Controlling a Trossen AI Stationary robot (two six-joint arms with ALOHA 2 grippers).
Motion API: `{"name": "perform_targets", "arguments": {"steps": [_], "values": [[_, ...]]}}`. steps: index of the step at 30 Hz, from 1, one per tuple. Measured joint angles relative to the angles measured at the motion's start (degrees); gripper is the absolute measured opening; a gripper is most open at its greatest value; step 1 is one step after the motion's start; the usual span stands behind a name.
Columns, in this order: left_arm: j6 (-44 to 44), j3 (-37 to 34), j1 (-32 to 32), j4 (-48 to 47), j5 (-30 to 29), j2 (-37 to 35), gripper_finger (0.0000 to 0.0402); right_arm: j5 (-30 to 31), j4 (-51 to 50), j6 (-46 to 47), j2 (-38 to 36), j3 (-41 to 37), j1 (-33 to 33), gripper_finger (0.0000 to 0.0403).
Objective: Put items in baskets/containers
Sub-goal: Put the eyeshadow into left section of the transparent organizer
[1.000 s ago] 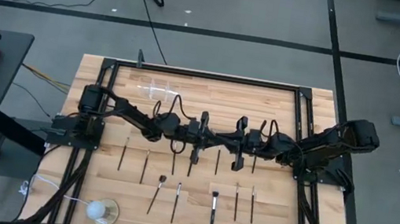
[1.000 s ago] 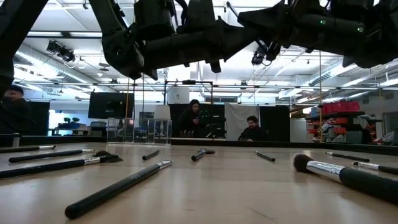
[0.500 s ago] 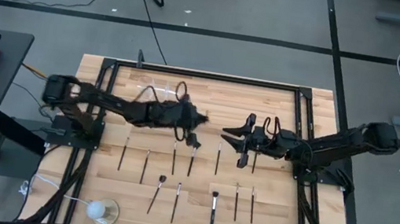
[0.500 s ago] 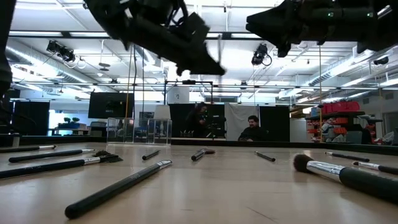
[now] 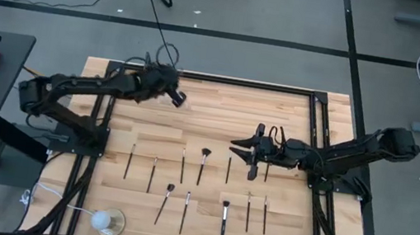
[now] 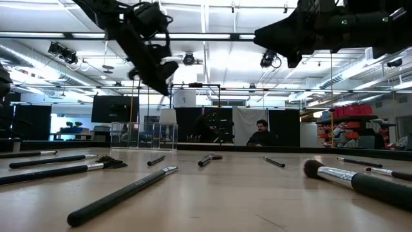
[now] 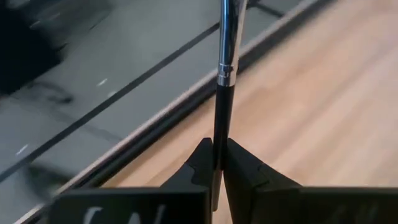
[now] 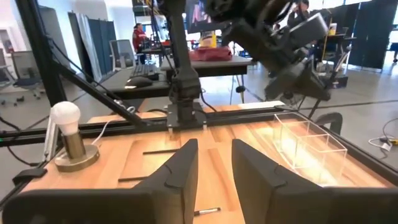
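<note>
Left tool (image 7: 217, 163) pinches a brush (image 7: 222, 93) above the holder (image 8: 309, 147).

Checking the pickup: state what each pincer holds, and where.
Left pincer grips a makeup brush by its dark handle; right pincer holds nothing.

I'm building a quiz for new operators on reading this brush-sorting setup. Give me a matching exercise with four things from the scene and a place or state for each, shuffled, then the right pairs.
Things:
1. left gripper
2. right gripper
3. white ball
4. clear holder

Places or states:
A. jaws open, holding nothing, above the middle of the table
B. at the table's lower-left corner in the high view
C. jaws shut on a brush
D. on the table's upper-left part in the high view

Pairs: 1-C, 2-A, 3-B, 4-D
</note>
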Motion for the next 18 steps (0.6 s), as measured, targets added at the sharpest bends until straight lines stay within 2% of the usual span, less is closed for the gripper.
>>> {"name": "perform_targets", "arguments": {"steps": [4,9,14,18], "values": [[-1.6,-2.0,5.1,-1.9,0.0,-2.0,0.0018,0.0,-0.3,-0.2,0.0,0.0,0.6,0.0098],[-5.3,-9.4,10.2,1.7,-0.2,-5.2,0.002,0.0,-0.4,-0.3,0.0,0.0,1.4,0.0098],[-7.9,-16.4,11.1,10.1,1.4,-6.9,0.0019,0.0,-0.3,-0.8,0.0,0.0,1.6,0.0098],[-9.5,-19.5,11.1,10.7,2.0,-6.4,0.0023,0.0,0.4,-0.9,0.0,0.0,1.6,0.0098]]}}
